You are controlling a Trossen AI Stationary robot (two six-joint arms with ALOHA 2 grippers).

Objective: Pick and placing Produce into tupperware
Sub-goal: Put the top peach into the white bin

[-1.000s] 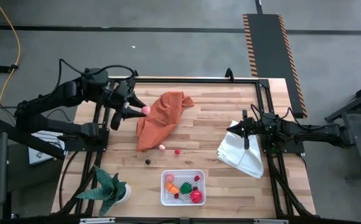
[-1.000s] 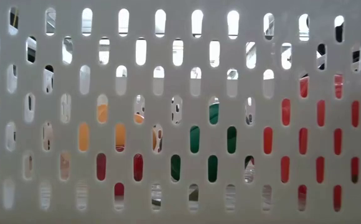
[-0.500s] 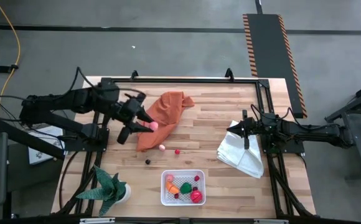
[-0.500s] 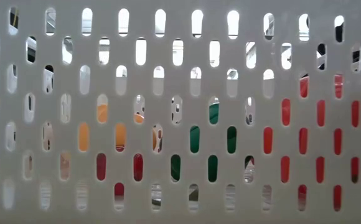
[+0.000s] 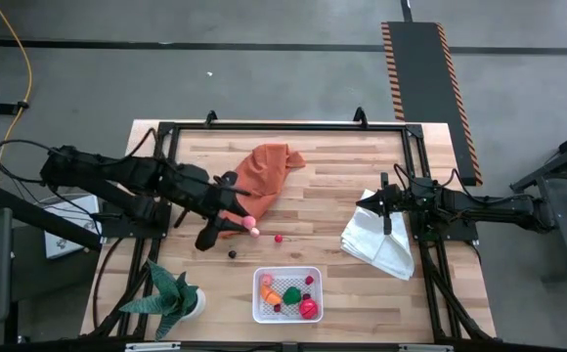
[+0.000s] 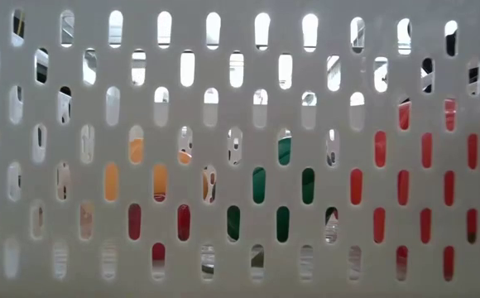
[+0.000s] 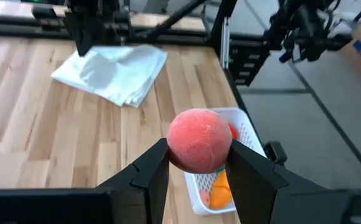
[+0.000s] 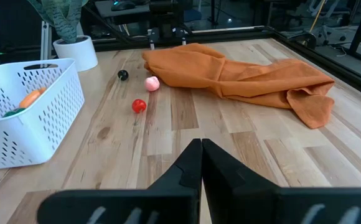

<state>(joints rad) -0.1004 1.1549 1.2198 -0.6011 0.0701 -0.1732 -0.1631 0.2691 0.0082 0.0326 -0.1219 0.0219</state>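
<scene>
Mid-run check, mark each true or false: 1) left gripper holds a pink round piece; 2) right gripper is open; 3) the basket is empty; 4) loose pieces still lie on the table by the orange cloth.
1) True: the left gripper is shut on the pink ball.
2) False: the right gripper is shut, holding nothing.
3) False: the white basket already holds several pieces.
4) True: a red piece and a black piece lie near the orange cloth.

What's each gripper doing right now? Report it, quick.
Left gripper: shut on a pink fruit, over the table near the orange cloth.
Right gripper: shut, empty, by the white cloth.
</scene>
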